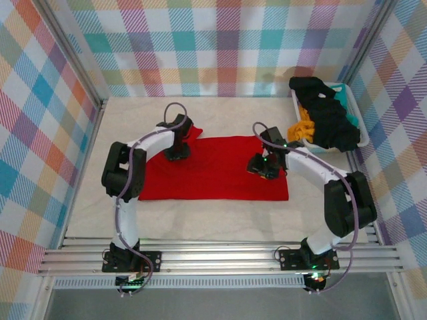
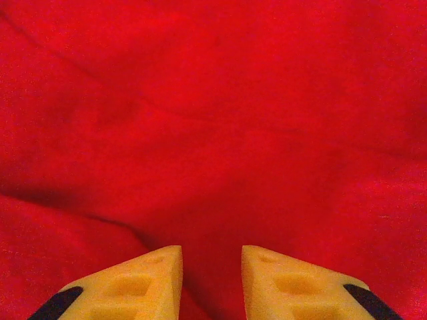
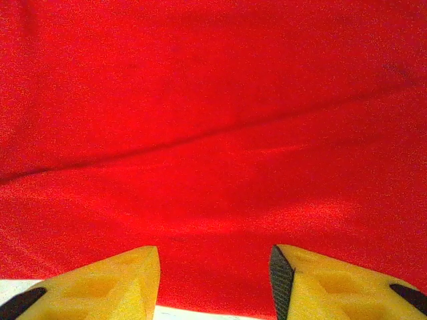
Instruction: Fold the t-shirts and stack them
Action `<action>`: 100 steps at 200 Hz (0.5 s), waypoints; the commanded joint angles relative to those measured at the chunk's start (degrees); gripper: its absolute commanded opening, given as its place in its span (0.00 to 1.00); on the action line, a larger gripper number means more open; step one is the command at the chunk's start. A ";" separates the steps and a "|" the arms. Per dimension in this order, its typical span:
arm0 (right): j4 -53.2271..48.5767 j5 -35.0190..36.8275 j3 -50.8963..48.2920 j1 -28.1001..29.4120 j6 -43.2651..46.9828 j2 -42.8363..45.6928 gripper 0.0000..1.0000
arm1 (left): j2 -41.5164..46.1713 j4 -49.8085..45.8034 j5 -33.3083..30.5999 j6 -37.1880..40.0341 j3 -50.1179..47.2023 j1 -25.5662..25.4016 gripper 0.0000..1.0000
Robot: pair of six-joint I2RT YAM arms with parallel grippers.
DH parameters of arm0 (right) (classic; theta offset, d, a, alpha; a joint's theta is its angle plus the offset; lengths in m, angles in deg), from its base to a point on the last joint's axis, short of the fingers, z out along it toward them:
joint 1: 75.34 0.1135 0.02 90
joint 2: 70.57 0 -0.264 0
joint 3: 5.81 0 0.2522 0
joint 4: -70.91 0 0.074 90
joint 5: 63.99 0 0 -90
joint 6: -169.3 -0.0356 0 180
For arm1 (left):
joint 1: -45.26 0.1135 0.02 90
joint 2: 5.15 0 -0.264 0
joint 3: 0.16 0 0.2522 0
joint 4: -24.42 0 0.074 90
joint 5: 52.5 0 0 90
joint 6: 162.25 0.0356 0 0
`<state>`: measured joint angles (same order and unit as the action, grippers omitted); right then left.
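While both arms are low over the cloth, neither has a hold.

Left fingers: parted by a narrow gap, tips close over the red t-shirt. Cloth shows through the gap and no fold looks caught. Soft ridges run off toward 10 o'clock in the wrist view.

Right fingers: parted wider, nothing between them. They sit at a hem, with a sliver of pale worktop showing at 6 o'clock behind the tips and one long crease crossing the cloth above.

Top view: the red t-shirt lies spread at the middle of the worktop, roughly rectangular. The left fingers are at its 10 o'clock corner, where a sleeve pokes out. The right fingers are near its 3 o'clock side.

Handling (judgement): light, limp and not fragile. It will sag and drag rather than hold shape, and a pinch in mid-panel would only raise a tent. Better to take it at hem or corner, both layers together, one arm per end so the fold line stays straight.

Room: bare worktop at 12 o'clock and along 6 o'clock of the shirt, enough to lay a fold either way. The basket is at 2 o'clock by the right wall, holding a black shirt and an orange-yellow shirt. The right elbow has the least clearance there. The walls are close at 9 and 3 o'clock.
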<state>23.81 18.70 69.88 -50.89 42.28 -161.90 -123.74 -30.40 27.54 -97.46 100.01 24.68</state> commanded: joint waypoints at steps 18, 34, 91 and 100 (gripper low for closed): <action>1.25 -3.07 3.33 1.83 0.56 -2.40 0.48 | 3.53 0.20 -2.61 1.74 -4.36 0.01 0.30; 1.53 -3.17 3.12 1.86 0.46 -2.51 0.48 | 6.43 1.25 -2.89 1.59 -6.96 0.02 0.31; 1.52 -2.76 1.63 1.92 0.19 -2.01 0.48 | 10.47 2.89 -2.39 -0.07 -12.78 0.01 0.32; 1.44 -2.71 1.45 1.92 0.19 -1.79 0.48 | 11.15 3.29 -2.72 -0.59 -13.51 0.01 0.32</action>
<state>25.21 16.47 72.29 -49.05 42.30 -163.86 -115.06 -27.62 25.86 -96.87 88.93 24.66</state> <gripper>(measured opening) 0.483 0.316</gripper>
